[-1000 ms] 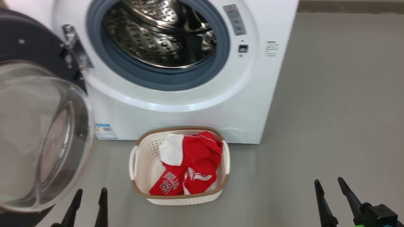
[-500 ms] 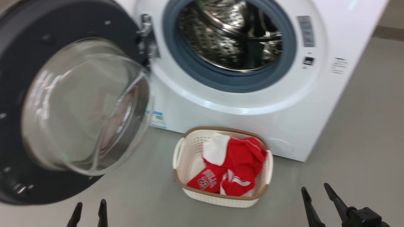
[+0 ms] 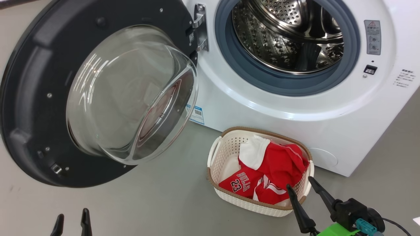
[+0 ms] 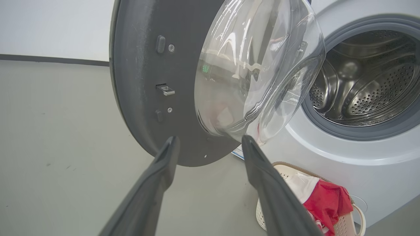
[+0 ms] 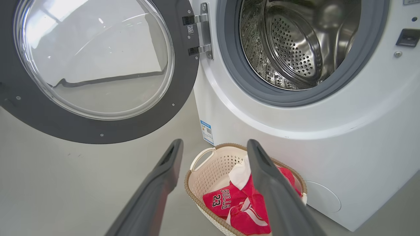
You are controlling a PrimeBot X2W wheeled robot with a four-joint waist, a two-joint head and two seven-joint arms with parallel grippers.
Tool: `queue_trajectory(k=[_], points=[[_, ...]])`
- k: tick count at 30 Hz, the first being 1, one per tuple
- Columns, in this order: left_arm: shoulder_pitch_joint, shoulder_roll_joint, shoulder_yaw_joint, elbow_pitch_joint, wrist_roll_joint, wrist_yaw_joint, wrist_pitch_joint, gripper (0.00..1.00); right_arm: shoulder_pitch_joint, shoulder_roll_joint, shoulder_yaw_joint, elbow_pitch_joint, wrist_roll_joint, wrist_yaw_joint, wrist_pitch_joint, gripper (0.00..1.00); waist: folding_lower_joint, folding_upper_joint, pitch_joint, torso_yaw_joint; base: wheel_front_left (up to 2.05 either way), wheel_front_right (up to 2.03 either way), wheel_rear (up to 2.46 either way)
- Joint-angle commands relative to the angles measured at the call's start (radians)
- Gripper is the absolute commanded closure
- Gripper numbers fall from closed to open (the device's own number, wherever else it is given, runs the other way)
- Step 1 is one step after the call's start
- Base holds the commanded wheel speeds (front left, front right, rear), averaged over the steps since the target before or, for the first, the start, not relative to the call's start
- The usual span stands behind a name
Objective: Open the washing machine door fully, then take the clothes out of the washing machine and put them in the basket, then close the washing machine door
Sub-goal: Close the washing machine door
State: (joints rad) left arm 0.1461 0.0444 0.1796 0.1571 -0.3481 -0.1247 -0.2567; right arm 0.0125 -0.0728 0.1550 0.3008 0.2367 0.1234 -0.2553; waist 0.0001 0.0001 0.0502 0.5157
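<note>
In the head view I see the clothes (image 3: 272, 170) lying in the basket (image 3: 226, 154) by the washing machine (image 3: 262, 108) front, left gripper (image 3: 73, 213) and right gripper (image 3: 299, 183) both spread and empty, the left wrist view puts the washing machine door (image 4: 141, 82) just ahead, so I'd push its free edge steadily, and the right wrist view shows the drum (image 5: 295, 42) bare.

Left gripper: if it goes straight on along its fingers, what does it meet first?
Likely the washing machine door: the open left gripper points at its dark inner rim, beside the glass bowl window. Depth is unclear.
</note>
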Motion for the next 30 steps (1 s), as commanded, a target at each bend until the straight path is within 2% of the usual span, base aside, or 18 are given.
queue_trajectory(k=[1, 9, 10, 11, 13, 16, 19, 23, 24, 25, 30], points=[[-0.014, 0.006, 0.037, -0.031, -0.010, 0.002, -0.005, 0.00, -0.040, -0.011, 0.030, -0.016, 0.006, 0.007, -0.006, 0.00, -0.0001, -0.0001, 0.005, 0.005, 0.00, 0.00, 0.00], [-0.020, 0.006, 0.030, -0.031, -0.026, 0.006, -0.005, 0.00, -0.044, -0.009, 0.034, -0.010, 0.012, 0.007, -0.006, 0.00, -0.0001, -0.0001, 0.002, 0.002, 0.00, 0.00, 0.00], [-0.024, 0.006, 0.031, -0.034, -0.030, 0.005, -0.005, 0.24, -0.041, -0.009, 0.032, -0.011, 0.013, 0.007, -0.006, 0.00, -0.0001, -0.0001, 0.000, 0.001, 0.00, 0.00, 0.00], [-0.032, 0.006, 0.036, -0.043, -0.041, 0.005, -0.005, 0.62, -0.037, -0.008, 0.030, -0.013, 0.013, 0.007, -0.006, 0.00, -0.0001, -0.0001, 0.000, 0.001, 0.00, 0.00, 0.00], [-0.050, 0.006, 0.051, -0.073, -0.056, 0.003, -0.005, 1.00, -0.030, -0.007, 0.025, -0.016, 0.013, 0.007, -0.006, 0.00, -0.0001, -0.0001, -0.001, 0.000, 0.00, 0.00, 0.00], [-0.097, 0.006, 0.098, -0.166, -0.058, -0.001, -0.005, 1.00, -0.021, -0.002, 0.014, -0.019, 0.011, 0.007, -0.006, 0.00, -0.0001, -0.0001, 0.002, 0.000, 0.00, 0.00, 0.00], [-0.164, 0.015, 0.158, -0.271, -0.015, -0.005, -0.005, 1.00, -0.016, 0.003, 0.005, -0.022, 0.008, 0.007, -0.006, 0.00, -0.0001, -0.0001, 0.007, -0.001, 0.00, 0.00, 0.00], [-0.281, 0.123, 0.196, -0.361, -0.023, -0.005, -0.005, 1.00, -0.011, 0.009, -0.006, -0.028, 0.002, 0.007, -0.006, 0.00, -0.0001, -0.0001, 0.019, 0.000, 0.00, 0.00, 0.00], [-0.281, 0.123, 0.196, -0.361, -0.023, -0.005, -0.005, 1.00, -0.011, 0.009, -0.006, -0.028, 0.002, 0.007, -0.006, 0.00, -0.0001, -0.0001, 0.019, 0.000, 0.00, 0.00, 0.00], [-0.317, 0.153, 0.211, -0.361, -0.043, -0.006, -0.005, 1.00, -0.011, 0.010, -0.011, -0.029, 0.000, 0.007, -0.006, 0.00, -0.0001, -0.0001, 0.023, 0.000, 0.00, 0.00, 0.00], [-0.507, 0.329, 0.266, -0.261, -0.167, -0.006, -0.005, 1.00, -0.004, 0.014, -0.029, -0.033, -0.008, 0.007, -0.006, 0.00, -0.0001, -0.0001, 0.032, 0.000, 0.00, 0.00, 0.00]])
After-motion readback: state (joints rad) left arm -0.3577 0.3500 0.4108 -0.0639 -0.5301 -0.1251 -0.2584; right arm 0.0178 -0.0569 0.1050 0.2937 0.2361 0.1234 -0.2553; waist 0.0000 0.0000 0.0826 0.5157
